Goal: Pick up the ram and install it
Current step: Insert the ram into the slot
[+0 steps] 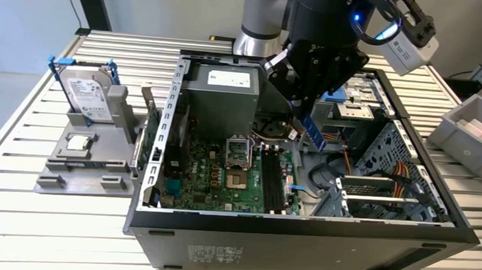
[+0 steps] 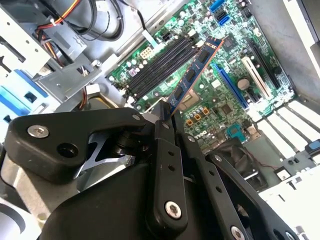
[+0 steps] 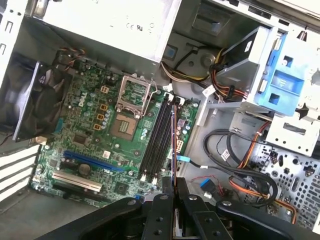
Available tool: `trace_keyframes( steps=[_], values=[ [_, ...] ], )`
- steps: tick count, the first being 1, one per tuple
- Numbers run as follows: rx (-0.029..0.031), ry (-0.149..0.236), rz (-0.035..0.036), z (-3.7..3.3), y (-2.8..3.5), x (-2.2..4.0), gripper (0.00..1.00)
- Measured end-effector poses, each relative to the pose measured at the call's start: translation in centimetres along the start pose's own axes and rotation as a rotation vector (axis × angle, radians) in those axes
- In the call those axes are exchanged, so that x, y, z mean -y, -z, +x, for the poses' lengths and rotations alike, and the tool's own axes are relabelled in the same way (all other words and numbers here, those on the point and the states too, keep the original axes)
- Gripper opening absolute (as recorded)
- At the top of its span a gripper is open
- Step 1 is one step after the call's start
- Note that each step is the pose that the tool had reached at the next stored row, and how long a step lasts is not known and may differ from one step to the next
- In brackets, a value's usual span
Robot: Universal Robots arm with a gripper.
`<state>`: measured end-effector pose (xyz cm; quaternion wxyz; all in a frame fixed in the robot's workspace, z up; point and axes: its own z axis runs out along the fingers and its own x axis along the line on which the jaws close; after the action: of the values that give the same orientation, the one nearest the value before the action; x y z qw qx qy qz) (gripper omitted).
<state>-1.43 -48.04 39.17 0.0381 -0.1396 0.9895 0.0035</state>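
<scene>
Motherboard (image 1: pixel 215 170) with black memory slots (image 1: pixel 272 176); just beyond, the end effector (image 1: pixel 300 110) grasps the ram (image 1: pixel 312 131) by its upper end, long axis slanting down from the fingertips, above the slots.

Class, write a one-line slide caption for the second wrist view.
Gripper shut on the ram, holding it tilted over the motherboard near the black memory slots.

Ram (image 2: pixel 192 75): blue, 1 row of dark chips. Gripper (image 2: pixel 165 112): matte black. Motherboard (image 3: pixel 95 145): green, speckled with silver; slots (image 3: pixel 159 135) black. Drive bracket (image 3: pixel 285 82): light blue. Cables (image 1: pixel 395 178): orange, yellow. Table (image 1: pixel 58 218): pale, ribbed slats.
</scene>
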Motion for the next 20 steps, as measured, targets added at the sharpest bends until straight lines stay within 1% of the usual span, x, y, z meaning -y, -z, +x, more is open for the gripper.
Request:
trace_keyframes(
  steps=[7,13,20],
  values=[
    [-0.0003,-0.066,0.0051,0.04,0.00,-0.01,0.00],
    [-0.0004,-0.115,0.0088,0.09,0.01,-0.03,0.00],
    [-0.0007,-0.200,0.0153,0.12,0.00,-0.03,0.00]
  ],
)
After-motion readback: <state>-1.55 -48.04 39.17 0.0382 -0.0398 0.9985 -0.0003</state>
